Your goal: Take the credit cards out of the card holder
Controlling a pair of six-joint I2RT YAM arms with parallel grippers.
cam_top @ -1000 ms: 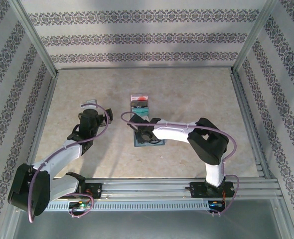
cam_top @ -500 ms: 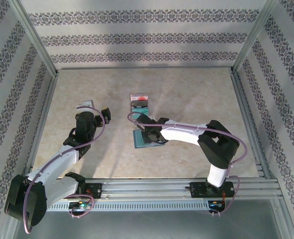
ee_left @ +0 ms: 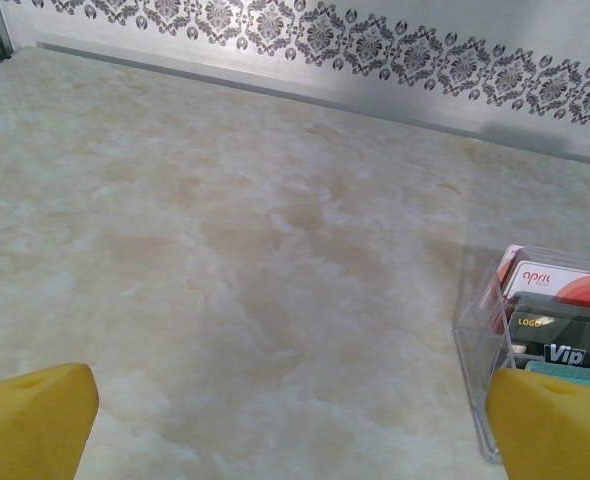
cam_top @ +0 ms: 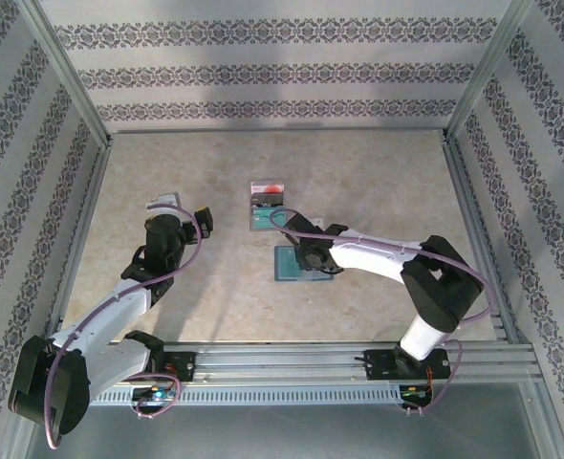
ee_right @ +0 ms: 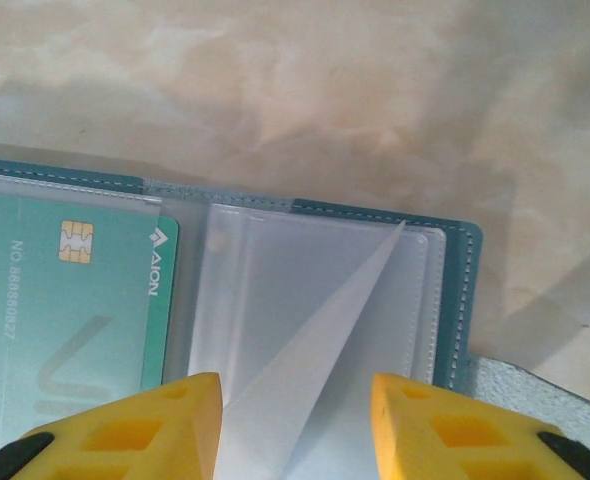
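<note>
1. The bench (cam_top: 378,182), a pale marbled slab, looks smooth and hard; a thin card lying flat on it would probably be awkward to lift.
2. The left arm (cam_top: 119,301) is held over the left of the bench, well apart from the work. The left jaws are spread wide, with nothing between them.
3. The right arm (cam_top: 378,258) is extended to the middle. The right jaws are set part-way open directly above the card holder (ee_right: 463,300), and nothing is clamped.
4. The card holder is laid open near the middle of the bench. It is a soft, stitched teal-blue cover lined with clear plastic sleeves. It is judged light and liable to slide or lift unless pinned while a card is drawn out.
5. A clear box (ee_left: 475,350), rigid and transparent, is set just beyond the holder, with a red-and-white card (ee_left: 565,285) and a dark card (ee_left: 565,335) stood in it.
6. A teal-green card (ee_right: 65,330) is seated in the holder's left sleeve. It is judged stiff, thin, glossy and slippery, and is best pinched at the edge nearest the fold.
7. A limp translucent sleeve leaf (ee_right: 325,340) is raised between the yellow pads (ee_right: 135,425). It is flimsy and easily creased.
</note>
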